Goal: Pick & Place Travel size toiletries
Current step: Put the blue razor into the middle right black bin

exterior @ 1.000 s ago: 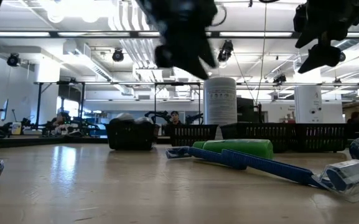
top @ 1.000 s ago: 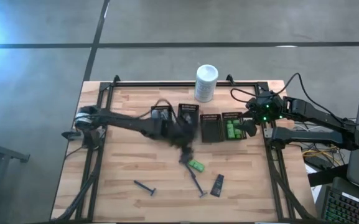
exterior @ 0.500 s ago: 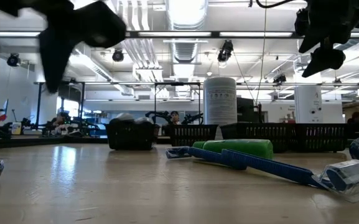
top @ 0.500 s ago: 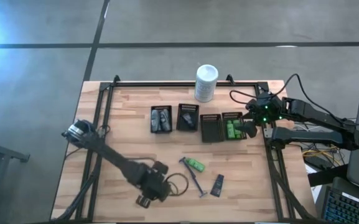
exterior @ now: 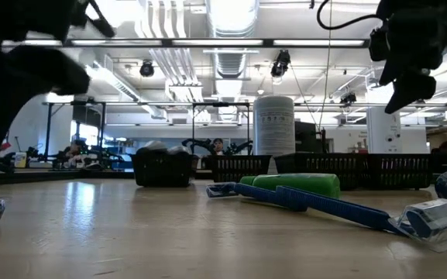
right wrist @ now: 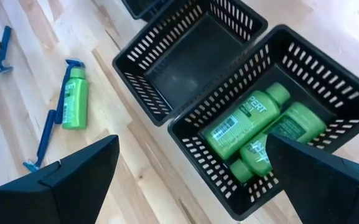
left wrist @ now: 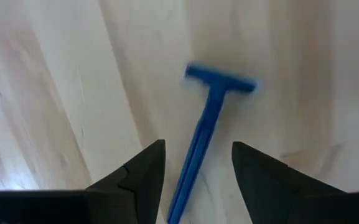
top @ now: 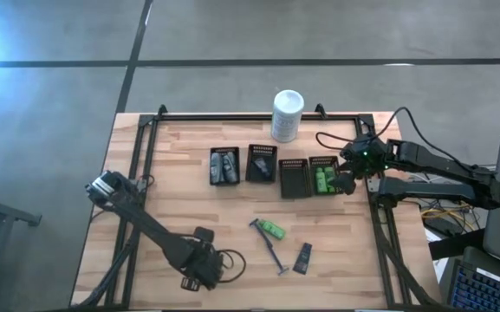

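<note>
My left gripper [top: 199, 270] hangs open over the table's near-left part. In the left wrist view its fingers [left wrist: 140, 174] stand on either side of a dark-blue razor's [left wrist: 207, 127] handle without touching it; the razor lies flat on the wood. My right gripper [top: 347, 179] is open above the tray of green bottles [right wrist: 263, 127] at the right. Two more razors [top: 271, 251], a loose green bottle [top: 273, 230] and a black flat tube [top: 302, 257] lie flat on the table's near middle. Grey bottles [top: 225, 166] lie in the leftmost tray.
A row of black slotted trays [top: 294, 178] crosses the table's middle; one of them [right wrist: 195, 59] is bare. The tall white container [top: 287, 115] stands at the far edge. Bare wood lies left of the trays [top: 167, 182].
My left arm has swung from the trays at the table's middle toward the near-left part, then come down over the blue razor there. The loose items have stayed where they were.
</note>
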Controlling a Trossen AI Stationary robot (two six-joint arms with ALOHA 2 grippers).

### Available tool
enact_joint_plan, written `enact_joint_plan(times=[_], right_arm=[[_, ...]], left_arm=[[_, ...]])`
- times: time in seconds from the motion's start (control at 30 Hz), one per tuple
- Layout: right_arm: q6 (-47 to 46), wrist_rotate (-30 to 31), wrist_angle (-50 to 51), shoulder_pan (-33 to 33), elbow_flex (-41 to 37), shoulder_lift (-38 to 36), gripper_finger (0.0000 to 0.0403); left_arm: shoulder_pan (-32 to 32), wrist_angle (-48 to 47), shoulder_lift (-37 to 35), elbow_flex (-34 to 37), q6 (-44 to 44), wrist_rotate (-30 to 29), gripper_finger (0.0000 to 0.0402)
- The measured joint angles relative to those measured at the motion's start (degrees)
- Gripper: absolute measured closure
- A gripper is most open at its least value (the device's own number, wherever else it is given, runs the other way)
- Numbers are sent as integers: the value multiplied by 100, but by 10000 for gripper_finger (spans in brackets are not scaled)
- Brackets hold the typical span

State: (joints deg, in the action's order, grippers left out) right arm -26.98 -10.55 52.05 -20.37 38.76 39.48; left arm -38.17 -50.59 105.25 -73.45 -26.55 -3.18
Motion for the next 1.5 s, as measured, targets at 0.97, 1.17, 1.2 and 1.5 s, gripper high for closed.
enact_joint_plan(times=[0.97,1.17,1.2,1.5], right_arm=[[-53,-28,-53,-2,2,-2,3],[-147,-521,-434,1,2,-9,3],[-153,-633,-549,-4,2,-11,3],[-144,-1265,-1729,36,138,-11,3]], left_arm=[[124,466,-62,784,-439,428,373],[715,847,-509,737,-1131,81,373],[847,967,-677,737,-1213,-29,373],[2239,3178,-1970,735,-1464,-977,373]])
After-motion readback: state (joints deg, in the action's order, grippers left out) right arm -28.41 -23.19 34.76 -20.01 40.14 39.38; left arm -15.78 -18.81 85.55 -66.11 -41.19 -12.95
